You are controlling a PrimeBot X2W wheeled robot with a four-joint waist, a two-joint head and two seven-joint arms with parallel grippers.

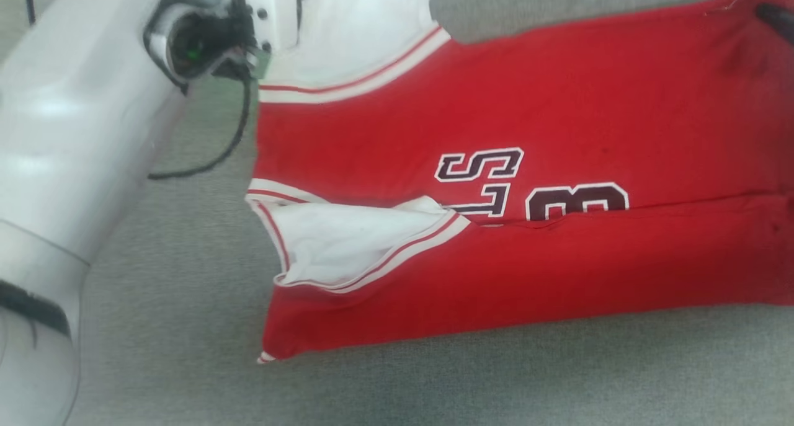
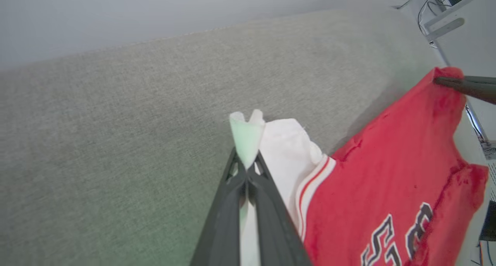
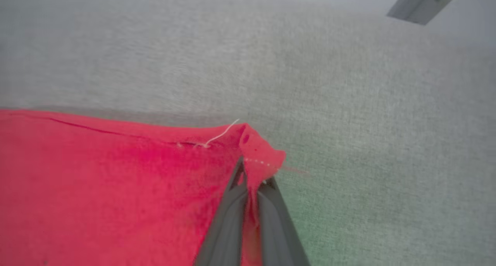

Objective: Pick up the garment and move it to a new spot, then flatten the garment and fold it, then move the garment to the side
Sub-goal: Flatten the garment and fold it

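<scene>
Garment (image 1: 558,103) is seen stretched left to right across the grey woven surface (image 1: 186,327), with its near part folded up over the lower half of the black lettering and the numeral. Its white section at the far left corner is pinched by the left hand (image 2: 246,163), whose fingers are pressed together on the cloth. The far right red corner is pinched in the same way by the right hand (image 3: 252,173), and a loose white thread (image 3: 221,136) is seen just beside that grip. A pale forearm (image 1: 74,134) is seen at the left.
</scene>
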